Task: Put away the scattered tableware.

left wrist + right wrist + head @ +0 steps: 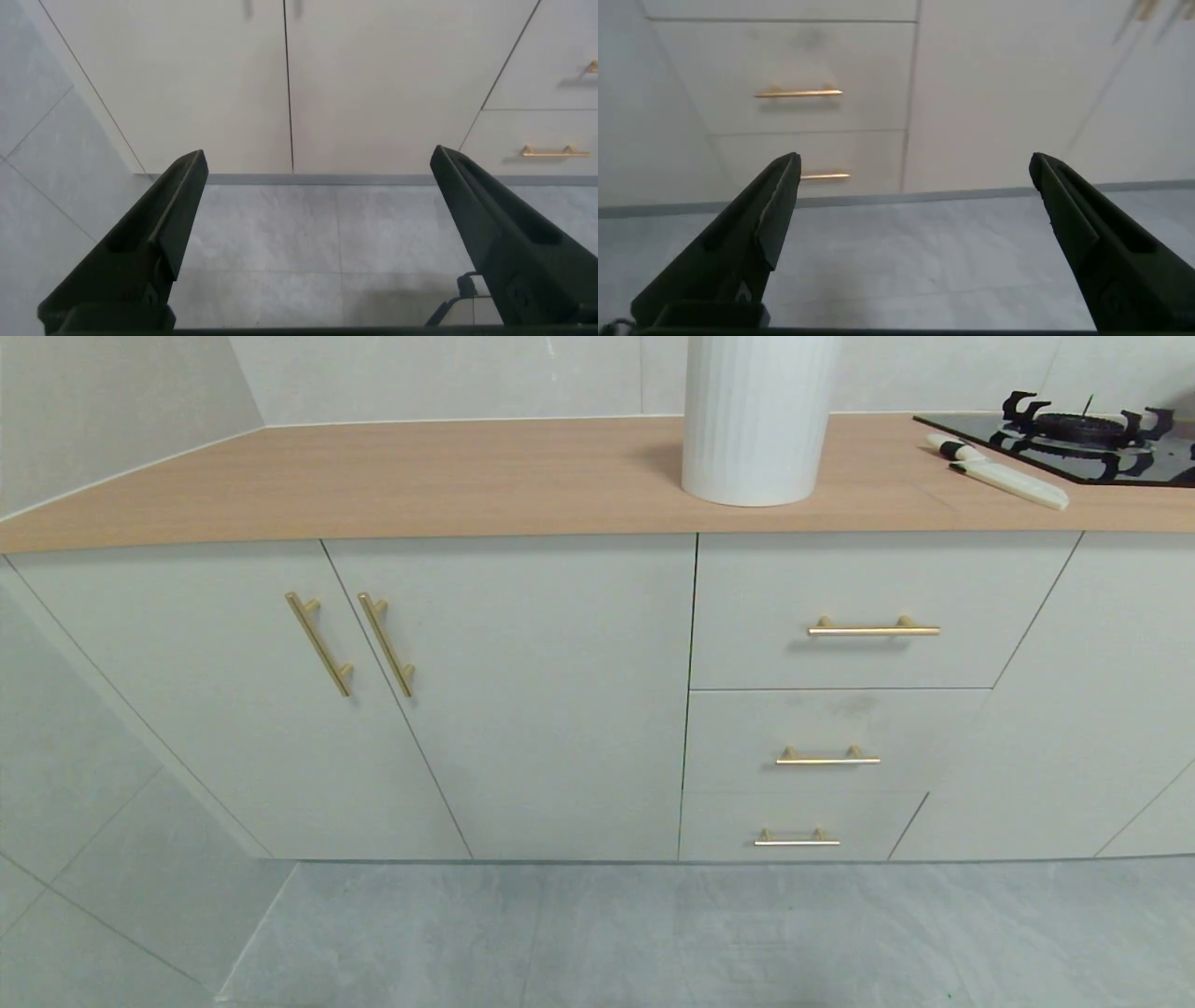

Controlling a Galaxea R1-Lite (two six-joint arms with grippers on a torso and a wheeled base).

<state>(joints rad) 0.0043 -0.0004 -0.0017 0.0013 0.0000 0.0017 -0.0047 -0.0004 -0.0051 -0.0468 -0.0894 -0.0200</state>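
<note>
— As your head camera looked down, where did the knife (999, 474) lie?
— Upper right of the frame, on the countertop (420, 476) beside the hob (1083, 434). Your left gripper (320, 157) and right gripper (915, 161) gaped, empty.

The table (420, 476) is showing matt wood grain; the ribbed white holder (756, 420) is looking smooth. Cabinet fronts (523, 709) are appearing matt, their handles (873, 630) gleaming like brushed brass, the hob (1055, 453) shining glossy black.
</note>
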